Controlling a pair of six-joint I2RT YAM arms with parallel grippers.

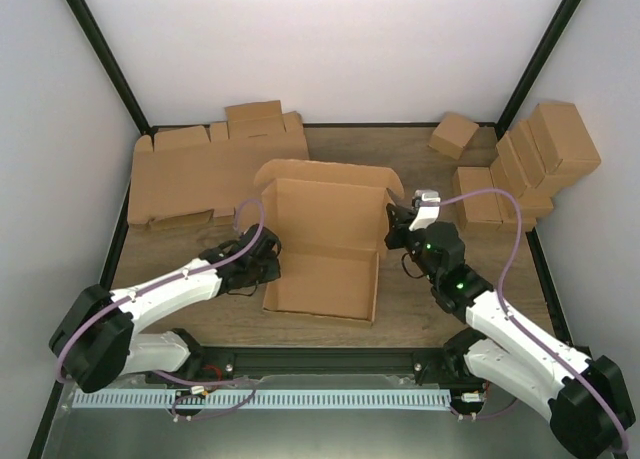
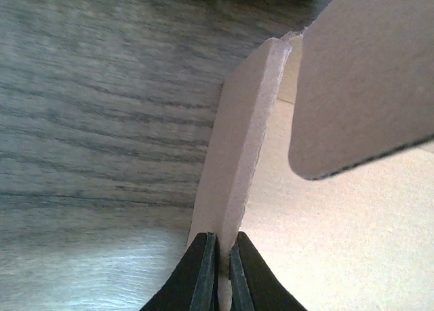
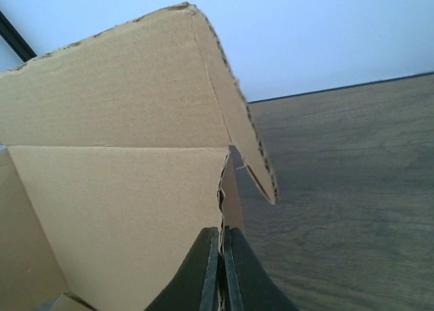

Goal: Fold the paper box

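Note:
The paper box (image 1: 325, 279) stands partly folded in the middle of the table, its side walls raised and its lid (image 1: 330, 174) tipped up at the back. My left gripper (image 1: 272, 264) is shut on the box's left wall; in the left wrist view the cardboard edge (image 2: 237, 162) runs straight up from between the closed jaws of the left gripper (image 2: 222, 246), and a rounded flap (image 2: 366, 80) hangs at the upper right. My right gripper (image 1: 392, 224) is shut on the right wall near the back corner. In the right wrist view the right gripper (image 3: 221, 233) pinches the wall's edge (image 3: 122, 209).
A pile of flat cardboard blanks (image 1: 200, 174) lies at the back left. A cluster of ready-made small boxes (image 1: 530, 164) stands at the back right, with one loose box (image 1: 453, 134) near the back wall. Black frame posts (image 1: 100, 54) rise at both back corners.

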